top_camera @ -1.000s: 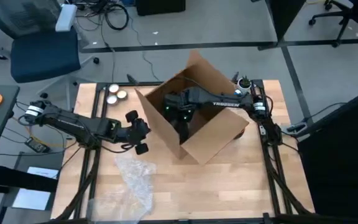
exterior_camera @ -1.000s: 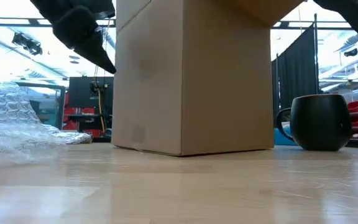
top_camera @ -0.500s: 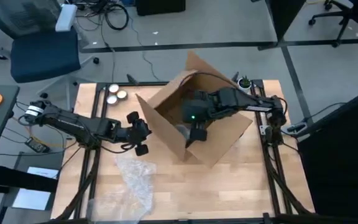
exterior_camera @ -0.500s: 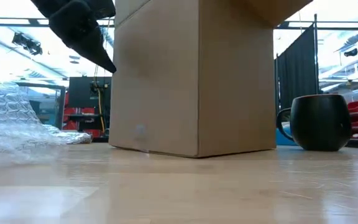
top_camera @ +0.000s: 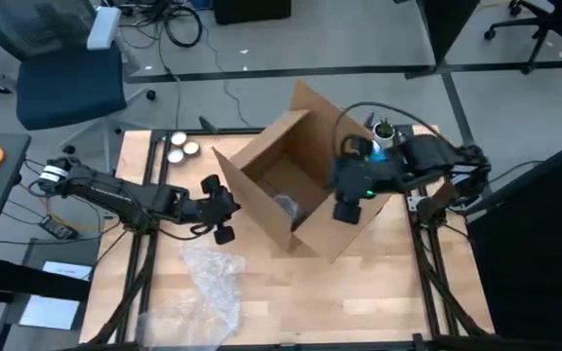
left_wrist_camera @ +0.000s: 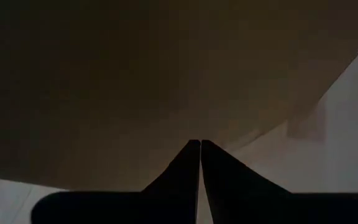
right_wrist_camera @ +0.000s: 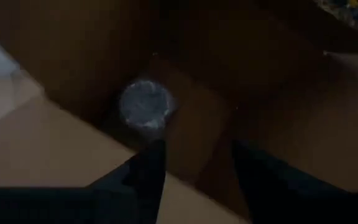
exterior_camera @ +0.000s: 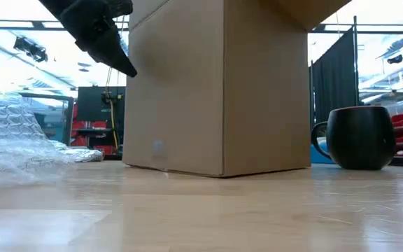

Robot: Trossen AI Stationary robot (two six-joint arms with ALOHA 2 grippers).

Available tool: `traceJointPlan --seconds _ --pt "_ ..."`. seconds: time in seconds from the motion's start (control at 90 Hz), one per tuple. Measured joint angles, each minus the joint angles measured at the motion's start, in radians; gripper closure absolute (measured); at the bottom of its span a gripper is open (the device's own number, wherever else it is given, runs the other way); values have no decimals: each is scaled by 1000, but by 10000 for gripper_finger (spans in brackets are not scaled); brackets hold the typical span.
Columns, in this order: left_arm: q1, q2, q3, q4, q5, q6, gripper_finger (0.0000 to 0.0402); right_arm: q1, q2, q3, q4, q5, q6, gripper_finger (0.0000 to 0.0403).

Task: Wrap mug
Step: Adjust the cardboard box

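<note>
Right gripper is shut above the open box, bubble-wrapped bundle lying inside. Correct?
Not quite. The right gripper is open, not shut: the right wrist view shows its two fingers spread apart. The rest holds: it hangs above the open box, and the wrapped bundle lies inside.

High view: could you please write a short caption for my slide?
Right gripper above the open cardboard box; left gripper beside the box, bubble wrap on the table.

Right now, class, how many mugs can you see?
1. A black mug stands beside the box, apart from it, in the low view. A wrapped bundle inside the box may hide another; that cannot be told.
</note>
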Motion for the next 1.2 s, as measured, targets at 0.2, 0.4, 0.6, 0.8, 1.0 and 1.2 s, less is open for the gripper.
traceJointPlan --seconds 0.2,0.4,0.6,0.8,1.0,1.2 --pt "0 0 0 78 0 44 402 120 -63 -212 71 13 207 249" --pt "0 0 0 145 0 57 402 219 -50 -384 313 9 233 253" --pt "-23 0 8 190 -1 73 402 245 -44 -546 581 8 200 257" --pt "-160 0 32 191 -7 36 402 203 -44 -707 846 13 149 258" --pt "-350 0 34 205 -87 -43 402 116 -44 -863 1232 8 1 261" --pt "-514 20 34 205 -164 -151 402 8 -44 -907 1367 9 -84 263"
